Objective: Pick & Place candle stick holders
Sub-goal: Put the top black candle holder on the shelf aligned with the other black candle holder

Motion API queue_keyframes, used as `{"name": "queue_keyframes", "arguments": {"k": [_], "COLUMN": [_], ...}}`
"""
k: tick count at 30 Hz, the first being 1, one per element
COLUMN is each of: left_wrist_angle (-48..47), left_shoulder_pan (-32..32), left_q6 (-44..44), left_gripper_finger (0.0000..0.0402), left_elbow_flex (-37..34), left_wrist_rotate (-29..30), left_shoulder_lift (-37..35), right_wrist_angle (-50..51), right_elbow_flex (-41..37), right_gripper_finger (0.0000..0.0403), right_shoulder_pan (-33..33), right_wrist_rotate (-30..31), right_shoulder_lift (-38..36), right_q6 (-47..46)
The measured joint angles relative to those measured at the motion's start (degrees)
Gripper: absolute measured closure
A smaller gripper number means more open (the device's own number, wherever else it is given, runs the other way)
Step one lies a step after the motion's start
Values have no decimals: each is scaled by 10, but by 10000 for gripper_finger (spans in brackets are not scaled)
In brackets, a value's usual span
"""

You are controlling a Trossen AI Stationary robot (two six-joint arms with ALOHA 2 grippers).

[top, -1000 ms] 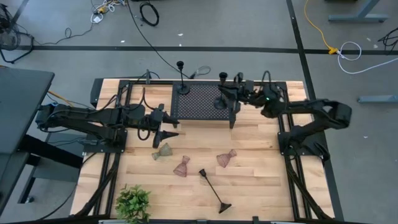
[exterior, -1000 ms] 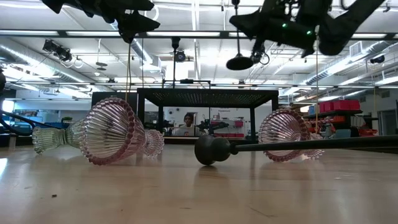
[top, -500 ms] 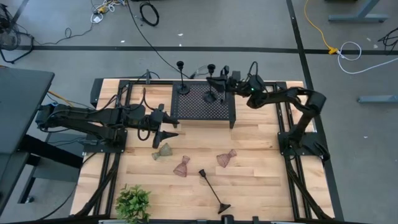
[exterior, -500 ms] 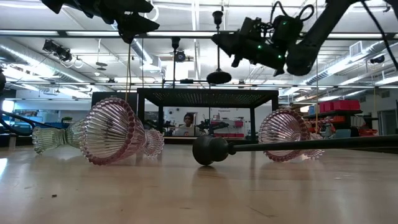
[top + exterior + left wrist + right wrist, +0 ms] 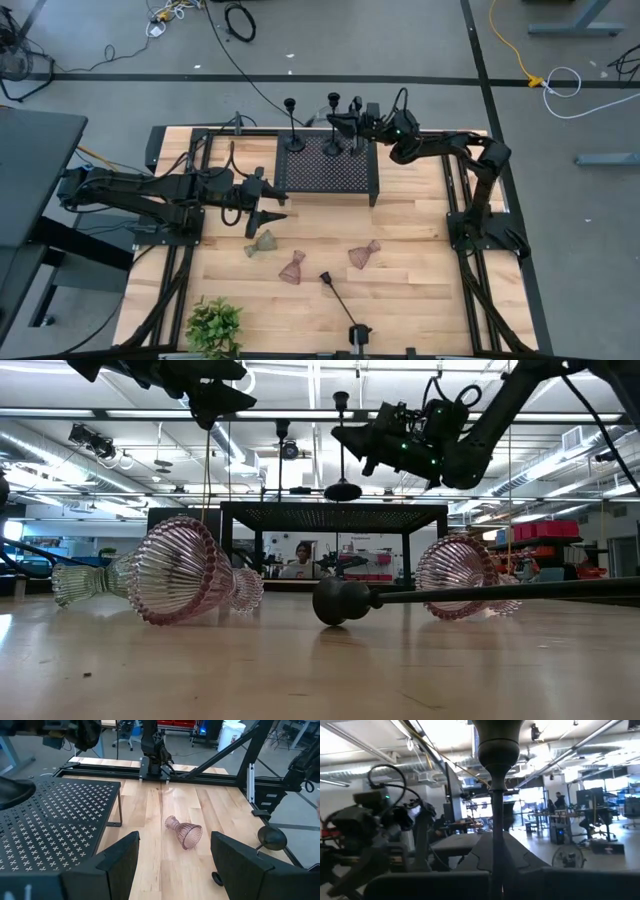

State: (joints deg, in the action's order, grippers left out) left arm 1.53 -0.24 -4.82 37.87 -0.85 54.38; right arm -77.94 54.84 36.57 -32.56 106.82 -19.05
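While foot unclear, right fingers (image 5: 347, 124) grip black holder (image 5: 333, 124).

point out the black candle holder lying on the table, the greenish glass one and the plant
lying black candle holder (image 5: 340, 300), high view, on its thin stem
greenish glass candle holder (image 5: 264, 241), high view, on its ribbed body
plant (image 5: 214, 325), high view, on the middle of its leaves

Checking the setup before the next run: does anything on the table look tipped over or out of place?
Yes. One black candle stick holder lies flat on the wood near the front edge, and all three glass holders lie on their sides. The right hand holds another black holder upright over the mesh stand.
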Motion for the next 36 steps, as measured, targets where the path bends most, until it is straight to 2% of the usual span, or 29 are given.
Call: {"name": "queue_keyframes", "arguments": {"k": [14,36], "left_wrist_angle": [0,0], "left_shoulder_pan": [0,0], "left_q6": [10,11], "left_gripper_finger": [154,154], "left_elbow_flex": [0,0], "left_wrist_rotate": [0,0], "left_shoulder_lift": [0,0], "right_wrist_angle": [-5,33], "right_elbow_flex": [62,63], "right_gripper_finger": [402,402], "right_shoulder_pan": [12,24], "right_wrist_rotate": [-11,20], "right_shoulder_lift": [80,82], "right_q6": [-19,9]}}
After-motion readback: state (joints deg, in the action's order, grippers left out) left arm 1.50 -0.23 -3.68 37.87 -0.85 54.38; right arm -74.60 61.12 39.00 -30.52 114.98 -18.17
